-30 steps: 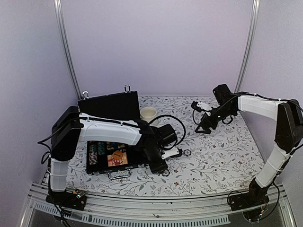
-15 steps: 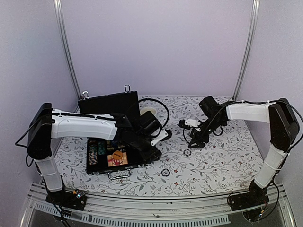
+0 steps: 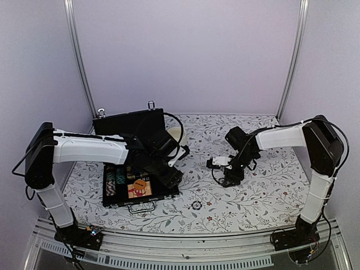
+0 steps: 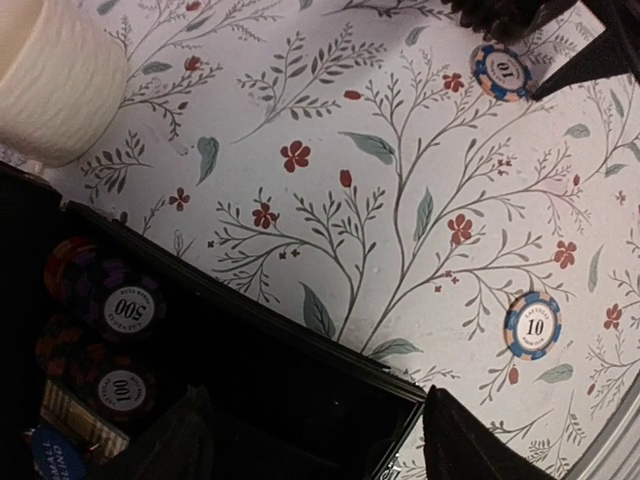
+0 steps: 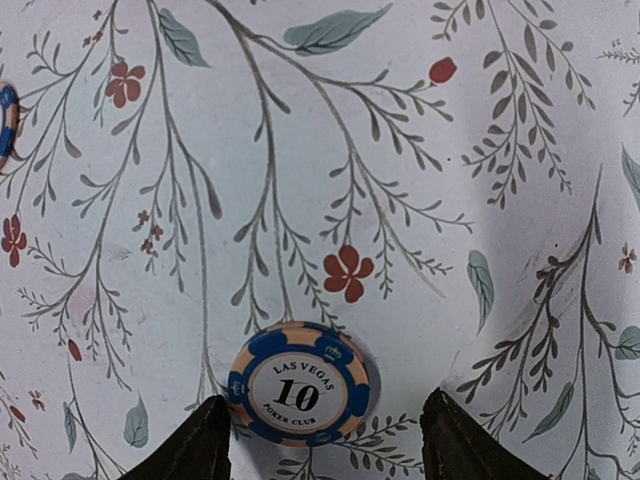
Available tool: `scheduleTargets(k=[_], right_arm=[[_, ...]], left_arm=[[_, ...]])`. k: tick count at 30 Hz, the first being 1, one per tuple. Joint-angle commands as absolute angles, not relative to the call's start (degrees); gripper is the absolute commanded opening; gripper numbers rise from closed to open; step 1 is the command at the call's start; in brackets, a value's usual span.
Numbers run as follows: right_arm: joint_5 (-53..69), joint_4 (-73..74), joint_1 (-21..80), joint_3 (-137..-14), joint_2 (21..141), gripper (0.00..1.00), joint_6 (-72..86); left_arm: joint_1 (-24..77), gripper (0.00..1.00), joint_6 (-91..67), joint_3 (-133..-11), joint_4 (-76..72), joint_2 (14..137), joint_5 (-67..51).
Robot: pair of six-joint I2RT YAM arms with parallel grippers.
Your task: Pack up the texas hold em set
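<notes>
Right wrist view shows the step plainly: the right gripper [image 5: 328,440] stands spread over a blue-and-cream chip [image 5: 298,384] marked 10. The chip lies flat on the flowered cloth [image 3: 264,191] between the two fingers, closer to the one at 9 o'clock, and nothing is gripped yet. To do this well, I judge the wrist should shift slightly toward 9 o'clock so the chip sits centred. The tips should then press down to the cloth so the pads catch the thin rim instead of riding over it. The squeeze should be slow, since a flat disc may skid or flip on fabric. In the top view the case [image 3: 129,126] lies at 9 o'clock from the table's middle, with its lid upright and stacked chips [image 4: 130,305] in the tray. The left gripper [image 4: 322,445] hangs released and empty over the case's right edge, so the carry should probably steer around it. A second chip [image 3: 196,206] lies loose at 6 o'clock from the table's middle. The cloth is white with grey sprigs and small red blossoms, and it lies smooth. A cream mug [image 4: 55,85] stands at 11 o'clock, just beside the lid. Pale lilac walls [image 3: 185,56] close the space in. Two metal posts [image 3: 79,56] run up the back, and a slotted rail [image 3: 185,247] lines the near edge.
</notes>
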State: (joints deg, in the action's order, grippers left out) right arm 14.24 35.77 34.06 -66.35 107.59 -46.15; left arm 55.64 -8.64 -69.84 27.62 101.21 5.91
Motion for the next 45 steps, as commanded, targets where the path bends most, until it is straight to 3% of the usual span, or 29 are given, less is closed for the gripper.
scheduleTargets(k=[1,9,21,24,32,37,45], right_arm=[[12.9,36.4,35.3,-67.6,109.5,0.59,-46.3],[14.6,38.1,36.5,-68.8,111.7,0.52,-45.8],[18.1,43.8,37.2,-72.1,114.7,0.23,-46.5],[18.5,44.1,37.9,-72.2,114.0,0.20,-46.5],[18.1,45.3,42.5,-73.5,110.4,0.20,-46.0],[13.7,45.8,41.6,-72.1,108.2,0.36,-45.9],[7.8,46.6,37.6,-69.7,104.8,0.48,-45.1]], left_arm=[[54.0,0.72,-10.7,-68.4,25.3,98.2,7.3],[52.2,0.72,-12.3,-66.4,24.0,96.0,8.4],[51.7,0.72,-12.5,-65.1,23.9,94.7,9.0],[51.5,0.72,-12.0,-65.4,24.8,94.4,10.1],[49.1,0.72,-11.1,-64.7,27.9,90.6,14.3],[48.6,0.71,-11.1,-64.1,28.4,89.4,14.3],[48.5,0.72,-10.7,-64.1,27.9,89.5,14.3]])
